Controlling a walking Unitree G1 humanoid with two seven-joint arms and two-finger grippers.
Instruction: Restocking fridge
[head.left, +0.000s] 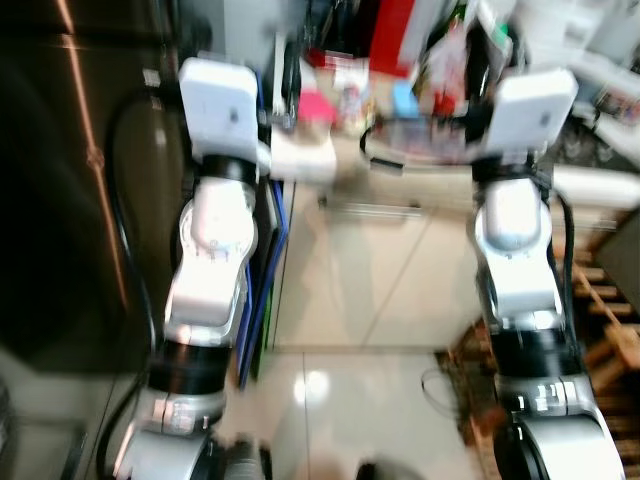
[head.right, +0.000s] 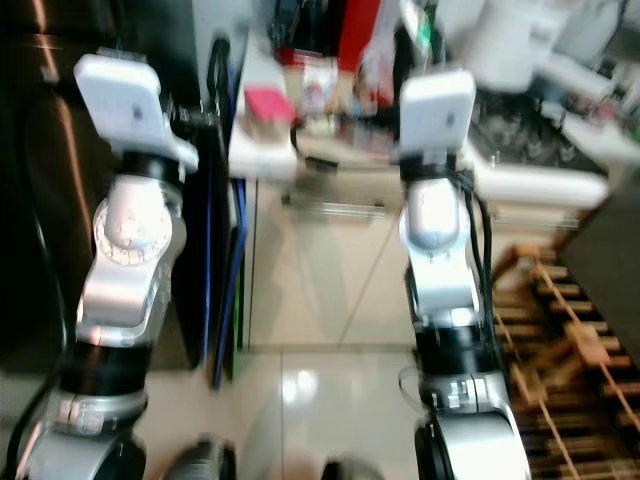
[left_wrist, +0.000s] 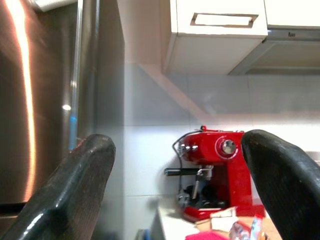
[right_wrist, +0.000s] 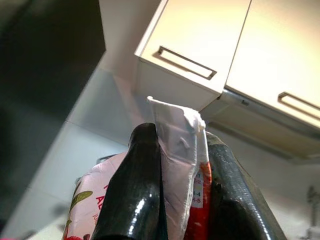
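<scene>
Pinching a white-and-red food packet (right_wrist: 182, 165) between the right gripper's (right_wrist: 182, 200) fingers, raised below the wall cabinets (right_wrist: 200, 60). Holding the left gripper (left_wrist: 175, 190) spread and empty, facing a red coffee machine (left_wrist: 215, 175) beside the steel fridge (left_wrist: 40, 100).

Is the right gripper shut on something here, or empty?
Shut on a packet. In the right wrist view the right gripper has its two black fingers pressed against either side of a white and red packet.

red letters "al" on the packet (right_wrist: 100, 210), small digits on its red edge, otherwise unreadable
</scene>
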